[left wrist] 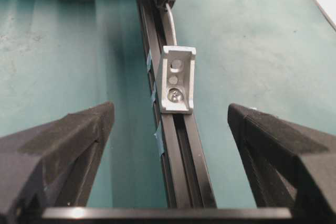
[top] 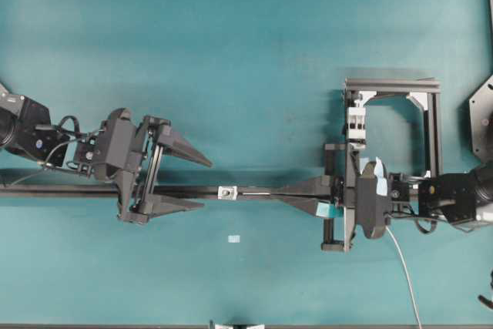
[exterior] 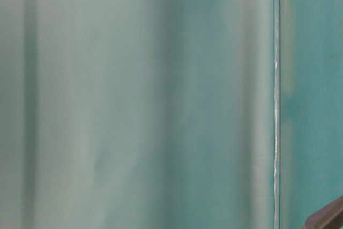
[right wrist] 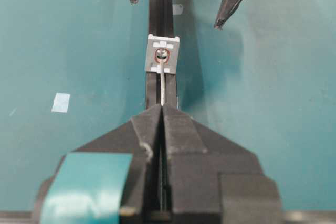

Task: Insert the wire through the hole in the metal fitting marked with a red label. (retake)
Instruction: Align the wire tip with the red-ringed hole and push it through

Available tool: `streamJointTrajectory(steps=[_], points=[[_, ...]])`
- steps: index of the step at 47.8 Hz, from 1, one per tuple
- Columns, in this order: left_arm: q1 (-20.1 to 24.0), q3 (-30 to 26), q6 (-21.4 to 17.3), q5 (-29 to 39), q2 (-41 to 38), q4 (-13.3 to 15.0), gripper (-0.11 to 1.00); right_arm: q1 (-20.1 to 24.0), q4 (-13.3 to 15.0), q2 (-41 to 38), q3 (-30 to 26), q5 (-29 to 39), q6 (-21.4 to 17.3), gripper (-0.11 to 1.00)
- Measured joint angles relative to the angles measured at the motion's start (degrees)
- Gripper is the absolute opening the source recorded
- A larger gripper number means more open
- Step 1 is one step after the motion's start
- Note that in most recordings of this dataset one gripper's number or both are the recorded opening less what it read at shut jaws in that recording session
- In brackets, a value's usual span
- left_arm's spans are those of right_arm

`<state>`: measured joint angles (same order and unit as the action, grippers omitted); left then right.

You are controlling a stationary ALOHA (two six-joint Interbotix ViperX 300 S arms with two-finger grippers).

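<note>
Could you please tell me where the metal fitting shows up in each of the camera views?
Overhead: metal fitting left of centre, on the black rail.
Table-level: not in it.
Left wrist: upper centre, on the rail.
Right wrist: upper centre, on the rail.
Shared landmark: the black rail.

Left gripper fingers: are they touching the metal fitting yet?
Apart. In the left wrist view the left gripper is open, teal table showing between each of its fingers and the metal fitting on the black rail.
</note>
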<state>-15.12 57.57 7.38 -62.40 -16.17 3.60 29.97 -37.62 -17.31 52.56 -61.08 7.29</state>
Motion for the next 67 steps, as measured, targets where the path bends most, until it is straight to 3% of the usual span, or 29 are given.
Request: streamJointTrajectory(steps=[19, 67], points=[[-0.09, 0.0, 0.0, 0.0, -0.09, 0.09, 0.54, 0.09, 0.0, -1.76, -0.18, -1.14, -2.2, 0.02], [-0.09, -0.44, 0.0, 0.09, -0.62, 0.09, 0.54, 0.09, 0.0, -1.93, -0.97, -2.02, -2.29, 0.02]])
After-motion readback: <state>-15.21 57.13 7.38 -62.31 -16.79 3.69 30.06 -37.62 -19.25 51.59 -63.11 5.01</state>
